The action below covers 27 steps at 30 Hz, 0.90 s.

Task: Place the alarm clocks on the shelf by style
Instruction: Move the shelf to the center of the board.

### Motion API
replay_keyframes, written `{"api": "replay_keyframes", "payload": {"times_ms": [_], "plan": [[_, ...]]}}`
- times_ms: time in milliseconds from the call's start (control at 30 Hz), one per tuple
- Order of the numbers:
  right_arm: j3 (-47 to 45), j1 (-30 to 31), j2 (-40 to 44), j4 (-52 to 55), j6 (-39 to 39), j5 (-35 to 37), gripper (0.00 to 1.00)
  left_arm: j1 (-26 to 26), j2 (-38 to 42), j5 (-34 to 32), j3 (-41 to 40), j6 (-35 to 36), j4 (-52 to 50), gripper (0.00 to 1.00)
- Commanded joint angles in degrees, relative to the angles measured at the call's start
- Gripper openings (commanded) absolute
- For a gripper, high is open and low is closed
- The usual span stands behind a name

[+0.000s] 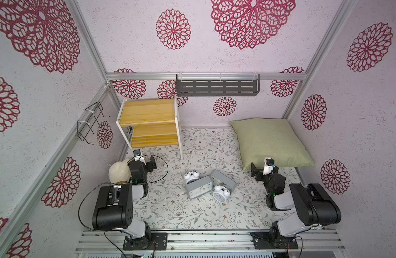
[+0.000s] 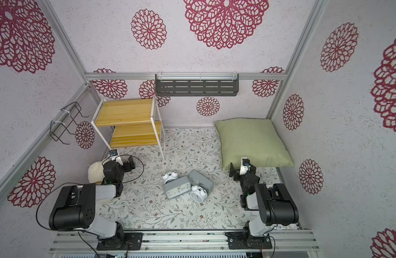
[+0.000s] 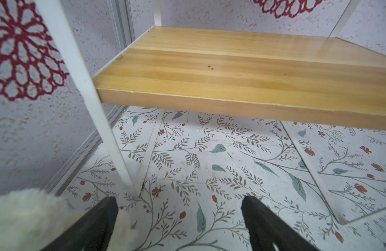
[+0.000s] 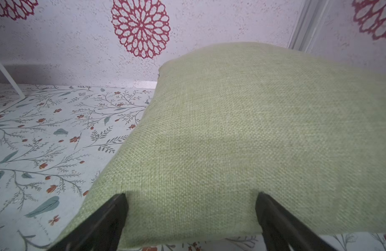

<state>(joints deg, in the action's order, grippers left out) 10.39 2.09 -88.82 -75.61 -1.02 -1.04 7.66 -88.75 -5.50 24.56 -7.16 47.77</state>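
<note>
Between the black fingers of the left gripper (image 3: 180,200), spread as wide as they go, only the floral tabletop (image 3: 209,173) shows; this pincer holds nothing. A fluffy cream ball (image 3: 24,217) sits against one finger, and just beyond rise a white front leg and the lower wooden board of the shelf (image 3: 231,71), which stands in the far left corner. The right gripper (image 4: 191,195) gapes equally wide and grips nothing, with the near edge of a green pillow (image 4: 231,130) lying between its fingers. All four alarm clocks lie huddled on the tabletop between the arms, well apart from the shelf. A grey rectangular clock (image 1: 199,186) stands upright, dial to the front, a second grey clock (image 1: 223,179) touches it, and a round twin-bell clock (image 1: 192,175) and another round clock (image 1: 220,194) flank them.
</note>
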Motion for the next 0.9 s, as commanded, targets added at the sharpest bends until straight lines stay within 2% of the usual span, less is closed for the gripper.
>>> {"api": "replay_keyframes", "payload": {"times_ms": [0, 667, 767, 867], "plan": [[1.38, 0.02, 0.9, -1.72, -0.21, 1.21, 0.99, 0.33, -0.04, -0.15, 0.05, -0.16, 1.27, 0.97], [0.68, 0.02, 1.06, -2.9, 0.04, 1.89, 0.99, 0.37, 0.21, -0.21, -0.37, -0.05, 1.77, 0.97], [-1.62, 0.02, 3.56, -5.21, 0.65, 3.44, 0.99, 0.38, 3.61, -1.23, -2.79, -0.38, 4.01, 0.97], [-2.49, 0.11, 9.03, -2.19, 0.5, 3.5, 0.99, 0.41, 10.19, -4.24, -5.36, -1.66, 2.86, 0.97]]}}
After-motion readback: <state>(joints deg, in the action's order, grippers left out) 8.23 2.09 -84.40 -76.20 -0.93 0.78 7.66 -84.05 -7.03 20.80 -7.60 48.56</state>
